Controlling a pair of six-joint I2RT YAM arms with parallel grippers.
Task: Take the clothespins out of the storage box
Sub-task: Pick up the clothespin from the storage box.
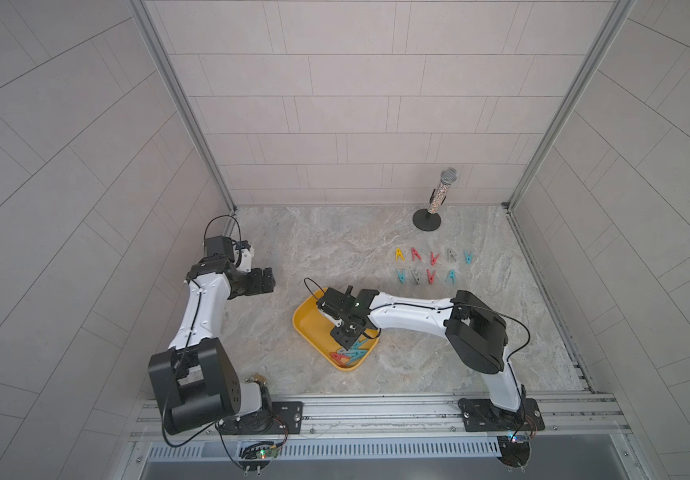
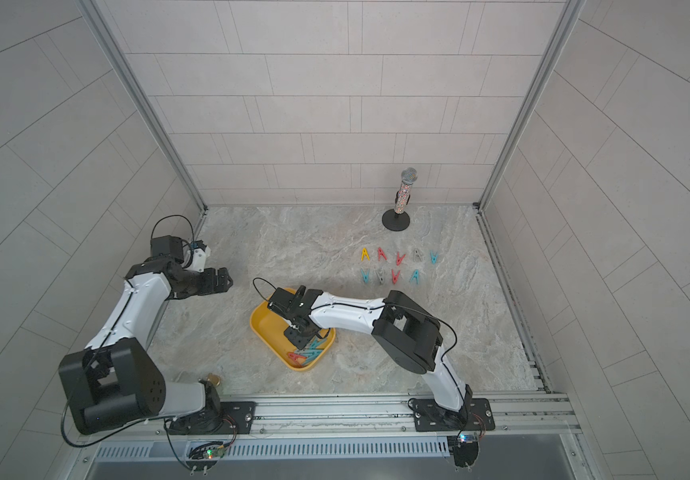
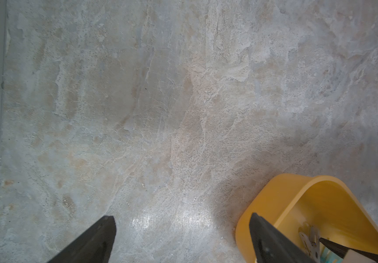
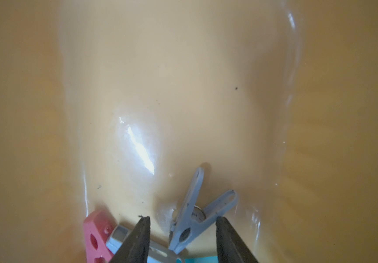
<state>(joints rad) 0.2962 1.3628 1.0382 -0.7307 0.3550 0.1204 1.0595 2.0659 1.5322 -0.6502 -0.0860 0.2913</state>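
The right claw (image 4: 183,218) is down inside the storage box (image 1: 309,322). Its jaws are about half open and straddle a grey clothespin (image 4: 192,198) that lies flat on the yellow floor. One fingertip (image 4: 223,224) is touching the peg's leg or sits just beside it, I can't tell which. The other (image 4: 143,225) stands clear of it, so nothing is pinched or lifted.

Back from the fingertips toward the wrist, a red clothespin (image 4: 94,230), a pale clothespin (image 4: 119,236) and a teal clothespin (image 4: 206,259) crowd the same end of the box.

In a top view that claw (image 1: 349,336) sits right at the little heap. Nine more clothespins (image 1: 432,266) lie in two tidy rows on the marble table (image 1: 335,245). They are well apart from the claw, beyond its forearm, toward the glittery microphone (image 1: 443,195).

The left claw (image 1: 266,280) hangs wide open and empty above bare table, with the box near it.
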